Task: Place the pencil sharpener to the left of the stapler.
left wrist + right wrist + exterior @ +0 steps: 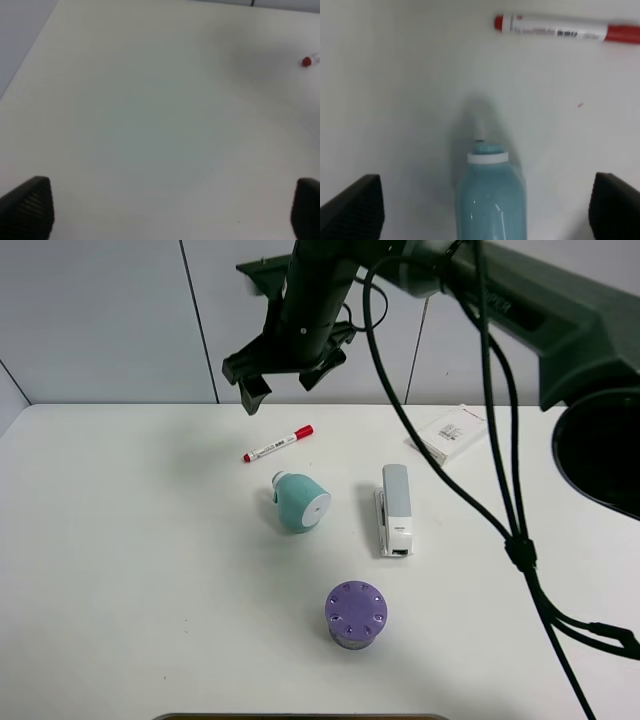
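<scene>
The teal pencil sharpener (300, 501) lies on its side on the white table, its flat white face turned toward the stapler (395, 509), which lies a short way to its right. High above and behind them hangs my right gripper (283, 380), open and holding nothing. The right wrist view looks down on the sharpener (490, 197), its white knob pointing toward the marker, with both dark fingertips (352, 207) spread far to either side. The left wrist view shows my left gripper (172, 210) open over bare table, and the exterior high view does not show it.
A red-capped white marker (278, 443) lies behind the sharpener. A purple dotted-top cylinder (356, 614) stands in front, nearer the table's front edge. A flat white box with red print (452, 430) rests at the back right. Black cables (515, 540) hang down on the right.
</scene>
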Available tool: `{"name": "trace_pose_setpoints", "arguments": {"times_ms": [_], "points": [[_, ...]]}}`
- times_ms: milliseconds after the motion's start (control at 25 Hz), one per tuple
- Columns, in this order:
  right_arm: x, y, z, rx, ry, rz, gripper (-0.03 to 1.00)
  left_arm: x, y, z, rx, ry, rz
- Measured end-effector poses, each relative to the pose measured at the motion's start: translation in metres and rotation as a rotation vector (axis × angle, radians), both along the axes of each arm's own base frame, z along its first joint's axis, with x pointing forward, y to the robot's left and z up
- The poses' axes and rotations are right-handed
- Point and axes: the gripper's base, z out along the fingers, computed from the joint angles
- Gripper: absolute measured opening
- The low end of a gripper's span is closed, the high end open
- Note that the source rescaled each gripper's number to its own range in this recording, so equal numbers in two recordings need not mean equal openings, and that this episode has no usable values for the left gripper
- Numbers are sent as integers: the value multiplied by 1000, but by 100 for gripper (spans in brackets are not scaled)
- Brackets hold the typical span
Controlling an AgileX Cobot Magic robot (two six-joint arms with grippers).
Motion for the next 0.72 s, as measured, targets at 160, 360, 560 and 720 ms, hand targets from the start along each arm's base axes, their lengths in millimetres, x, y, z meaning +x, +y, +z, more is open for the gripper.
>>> {"name": "trace_pose_setpoints", "arguments": {"times_ms": [160,360,560,720], "points": [[-14,-14,44,36,-86,-4,79,0,0,0,0,0,0],[-42,-40,79,42,-134,-9,79,0,0,0,0,0,0],[-79,-76,96,-13,-162,-18,79,0,0,0,0,0,0],[-113,-107,103,-45,-173,-26,79,0,0,0,0,0,0]]}}
